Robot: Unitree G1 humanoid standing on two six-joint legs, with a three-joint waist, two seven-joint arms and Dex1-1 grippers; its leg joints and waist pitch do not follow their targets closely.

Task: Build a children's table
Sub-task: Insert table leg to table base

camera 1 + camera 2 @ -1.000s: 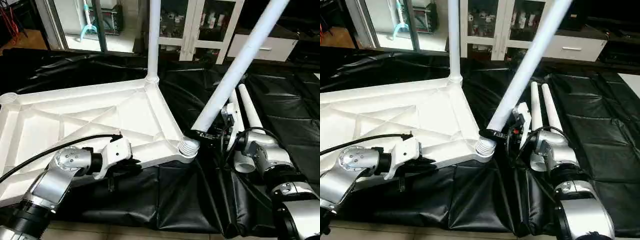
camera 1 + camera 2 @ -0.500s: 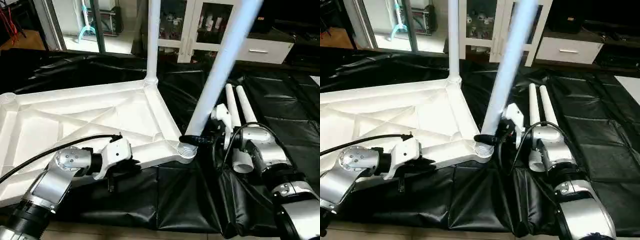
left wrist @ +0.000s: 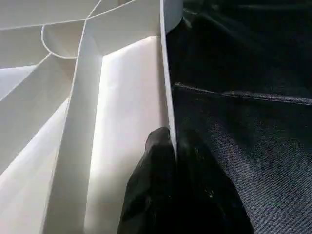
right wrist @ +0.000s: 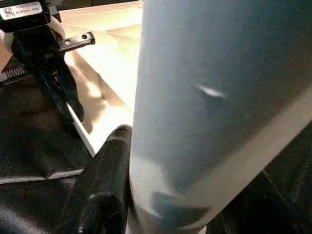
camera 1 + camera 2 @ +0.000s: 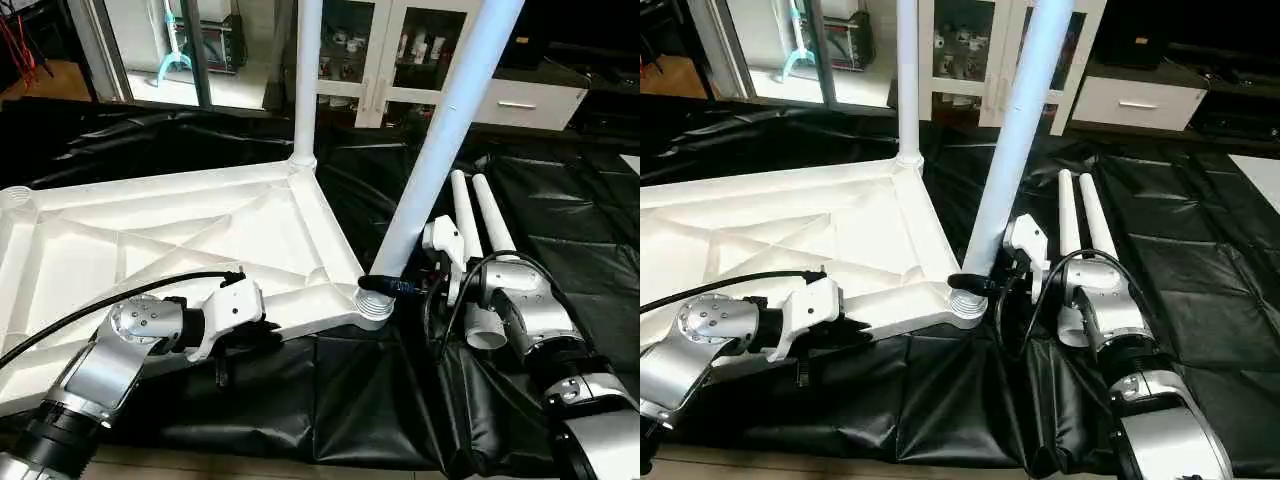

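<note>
The tabletop (image 5: 200,235) is seen as smooth white plastic with a soft sheen on its ribs. The legs (image 5: 440,150) are finished in the same smooth white plastic. A glossy, wrinkled black sheet (image 5: 560,210), plastic-like, is spread underneath. The forearms (image 5: 110,365) are cased in brushed silver metal, and the left gripper (image 3: 174,146) fingers (image 3: 156,161) are matt black

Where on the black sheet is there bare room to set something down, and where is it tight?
Bare black sheet lies beyond the two spare legs, and in front of the tabletop rim. It is crowded at the near corner socket, where the right gripper clamps a leg.
</note>
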